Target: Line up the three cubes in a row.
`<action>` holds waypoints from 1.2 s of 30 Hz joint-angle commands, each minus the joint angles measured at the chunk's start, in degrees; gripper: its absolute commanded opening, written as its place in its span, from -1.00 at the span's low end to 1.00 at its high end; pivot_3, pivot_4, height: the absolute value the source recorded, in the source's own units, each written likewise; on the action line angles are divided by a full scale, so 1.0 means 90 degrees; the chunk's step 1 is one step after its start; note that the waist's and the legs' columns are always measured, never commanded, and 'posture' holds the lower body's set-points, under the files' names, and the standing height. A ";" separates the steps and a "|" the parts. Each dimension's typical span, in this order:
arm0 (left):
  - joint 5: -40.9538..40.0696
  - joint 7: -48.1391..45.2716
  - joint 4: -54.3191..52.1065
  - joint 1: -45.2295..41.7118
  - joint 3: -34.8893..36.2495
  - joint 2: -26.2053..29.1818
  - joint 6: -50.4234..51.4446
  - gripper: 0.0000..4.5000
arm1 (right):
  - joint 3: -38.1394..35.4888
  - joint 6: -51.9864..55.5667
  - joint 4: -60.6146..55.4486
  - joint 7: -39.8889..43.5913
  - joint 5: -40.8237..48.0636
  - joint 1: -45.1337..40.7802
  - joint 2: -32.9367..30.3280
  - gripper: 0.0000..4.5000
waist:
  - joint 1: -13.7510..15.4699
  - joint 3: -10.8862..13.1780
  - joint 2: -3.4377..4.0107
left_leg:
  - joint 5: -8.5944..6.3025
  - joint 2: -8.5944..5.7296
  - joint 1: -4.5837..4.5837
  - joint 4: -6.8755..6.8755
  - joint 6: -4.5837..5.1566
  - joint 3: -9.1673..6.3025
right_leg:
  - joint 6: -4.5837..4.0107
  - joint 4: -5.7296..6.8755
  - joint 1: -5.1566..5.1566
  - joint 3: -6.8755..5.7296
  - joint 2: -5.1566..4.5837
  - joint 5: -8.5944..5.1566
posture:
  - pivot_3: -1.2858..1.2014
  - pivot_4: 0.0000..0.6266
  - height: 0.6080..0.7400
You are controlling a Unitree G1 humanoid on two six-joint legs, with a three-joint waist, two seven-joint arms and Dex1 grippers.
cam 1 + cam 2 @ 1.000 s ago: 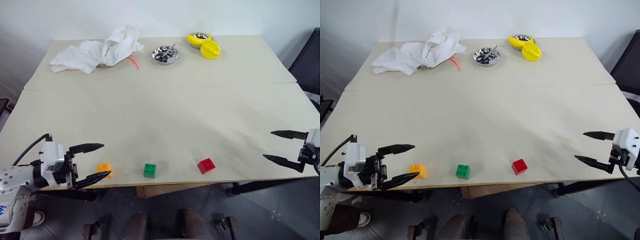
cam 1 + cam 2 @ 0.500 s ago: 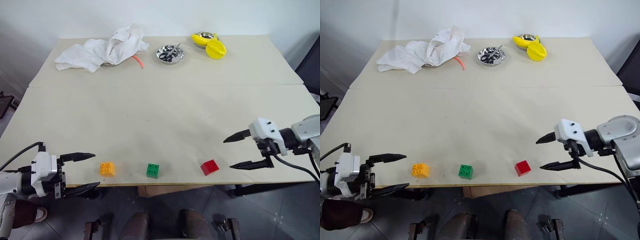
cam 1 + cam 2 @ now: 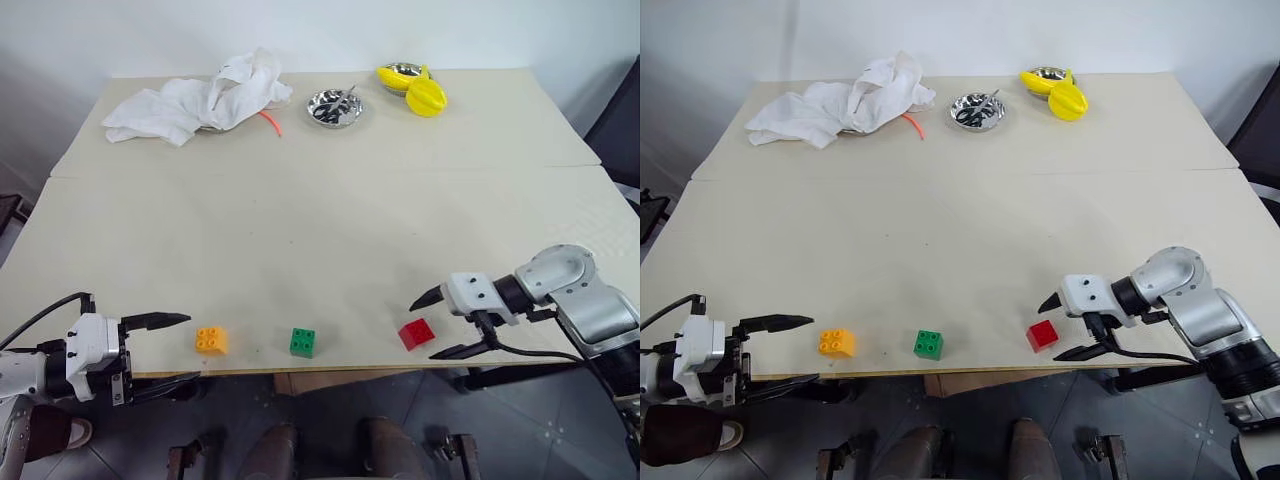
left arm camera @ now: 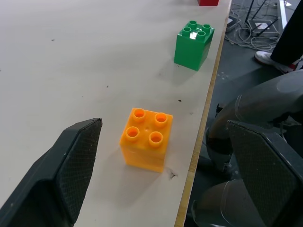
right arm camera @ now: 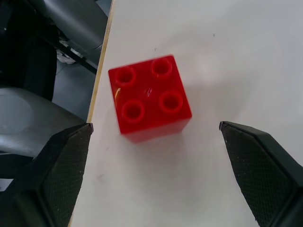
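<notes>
Three cubes near table (image 3: 300, 230) front edge: orange (image 3: 210, 340), green (image 3: 302, 342), red (image 3: 416, 333). Right gripper (image 3: 440, 325) fingers spread, straddling red, not touching. Left gripper (image 3: 160, 350) fingers spread beside orange. Risk: red nudged off edge if clipped while closing.

Three cubes: one orange (image 3: 210, 340), one green (image 3: 302, 342), one red (image 3: 416, 333), two yellow fruits (image 3: 412, 88), two metal dishes (image 3: 334, 108)
</notes>
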 commanded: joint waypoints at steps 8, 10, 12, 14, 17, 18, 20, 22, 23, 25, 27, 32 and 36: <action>-0.0035 0.0296 -0.0315 0.0098 0.0058 -0.0067 0.0053 1.00 | -0.0191 0.0096 -0.0230 0.0097 0.0244 0.0089 0.0149 -0.34 | 0.0001 0.0000 0.0000 | 0.0000 0.0000 0.0001 0.0001 0.0000 0.0000 | 0.0000 0.0000 0.0002 0.0000 0.0000 0.0000 | 0.03 -0.52 1.00; -0.0230 0.0554 -0.0365 0.0013 0.0120 -0.0185 0.0263 1.00 | -0.0219 0.0309 -0.0234 0.0089 0.0319 -0.0001 0.0176 -0.34 | 0.0002 0.0000 0.0000 | 0.0000 0.0000 0.0001 0.0001 0.0000 0.0000 | 0.0000 0.0000 0.0002 0.0000 0.0000 0.0000 | 0.03 -0.52 1.00; -0.0480 0.0816 -0.0503 -0.0108 0.0202 -0.0269 0.0573 1.00 | -0.0235 0.0466 -0.0149 0.0125 0.0388 -0.0213 0.0231 -0.34 | 0.0002 0.0001 -0.0001 | 0.0000 0.0000 0.0001 0.0001 0.0000 0.0000 | 0.0000 0.0001 0.0002 0.0000 0.0000 0.0000 | 0.03 -0.52 1.00; -0.0402 0.0760 -0.0515 -0.0132 0.0184 -0.0223 0.0561 1.00 | -0.0202 0.0645 0.0115 0.0153 0.0394 -0.0585 0.0382 -0.34 | -0.0017 0.0005 -0.0008 | 0.0000 0.0002 0.0001 0.0005 -0.0001 -0.0001 | 0.0000 0.0005 0.0001 0.0000 0.0002 0.0000 | 0.03 -0.52 1.00; -0.0274 0.0724 -0.0294 -0.0253 0.0175 -0.0188 0.0460 1.00 | 0.0043 0.0408 0.0888 0.0165 0.0058 -0.1235 0.0762 -0.34 | -0.0025 0.0005 -0.0008 | 0.0000 0.0003 0.0005 0.0005 -0.0002 0.0003 | 0.0000 0.0008 0.0000 0.0001 0.0004 0.0000 | 0.03 -0.52 1.00; -0.0252 0.0719 -0.0240 -0.0294 0.0164 -0.0183 0.0446 1.00 | 0.0119 0.0303 0.1147 0.0155 -0.0058 -0.1415 0.0887 -0.34 | -0.0024 0.0005 -0.0008 | 0.0000 0.0003 0.0005 0.0005 -0.0003 0.0003 | 0.0000 0.0007 0.0000 0.0001 0.0005 0.0000 | 0.03 -0.52 1.00; -0.0188 0.0702 -0.0189 -0.0343 0.0123 -0.0173 0.0395 1.00 | 0.0293 0.0028 0.1822 0.0130 -0.0362 -0.1820 0.1181 -0.34 | -0.0025 0.0004 -0.0008 | 0.0000 0.0002 0.0005 0.0004 -0.0003 0.0003 | 0.0000 0.0010 -0.0002 0.0001 0.0005 0.0000 | 0.03 -0.52 1.00; -0.0126 0.0698 -0.0152 -0.0387 0.0075 -0.0174 0.0356 1.00 | 0.0445 -0.0375 0.2550 0.0113 -0.0666 -0.2209 0.1462 -0.34 | -0.0031 0.0005 -0.0008 | 0.0000 0.0000 0.0004 0.0004 -0.0003 0.0003 | 0.0000 0.0014 -0.0004 0.0001 0.0004 0.0000 | 0.03 -0.52 1.00; -0.0103 0.0708 -0.0160 -0.0388 0.0058 -0.0186 0.0348 1.00 | 0.0502 -0.0567 0.2909 0.0068 -0.0806 -0.2404 0.1607 -0.34 | -0.0035 0.0005 -0.0008 | 0.0000 -0.0001 0.0002 0.0004 -0.0003 0.0003 | 0.0000 0.0014 -0.0007 0.0001 0.0004 0.0000 | 0.03 -0.52 1.00; -0.0078 0.0728 -0.0198 -0.0364 0.0044 -0.0212 0.0346 1.00 | 0.0553 -0.0775 0.3429 0.0033 -0.0984 -0.2691 0.1819 -0.34 | -0.0032 0.0005 -0.0008 | 0.0000 -0.0002 0.0001 0.0004 -0.0003 0.0003 | 0.0000 0.0018 -0.0010 -0.0002 0.0003 0.0000 | 0.03 -0.52 1.00; -0.0056 0.0744 -0.0248 -0.0319 0.0037 -0.0230 0.0346 1.00 | 0.0592 -0.0916 0.3873 -0.0013 -0.1154 -0.2936 0.1981 -0.34 | -0.0043 0.0005 -0.0008 | 0.0000 -0.0002 0.0000 0.0004 -0.0003 0.0002 | 0.0000 0.0024 -0.0013 -0.0004 0.0003 0.0000 | 0.03 -0.52 1.00; -0.0039 0.0793 -0.0360 -0.0170 0.0089 -0.0255 0.0344 1.00 | 0.0621 -0.1134 0.4502 -0.0189 -0.1480 -0.3278 0.2232 -0.34 | -0.0075 0.0004 -0.0009 | 0.0000 -0.0001 0.0002 0.0006 -0.0003 0.0002 | 0.0000 0.0028 -0.0012 -0.0007 0.0003 0.0000 | 0.03 -0.52 1.00; -0.0037 0.0839 -0.0410 -0.0075 0.0134 -0.0267 0.0335 1.00 | 0.0552 -0.0787 0.4549 -0.0389 -0.1560 -0.3323 0.2360 -0.34 | -0.0152 0.0003 -0.0011 | 0.0000 0.0000 0.0006 0.0011 -0.0003 0.0001 | 0.0000 0.0032 -0.0006 -0.0006 0.0003 0.0000 | 0.03 -0.52 1.00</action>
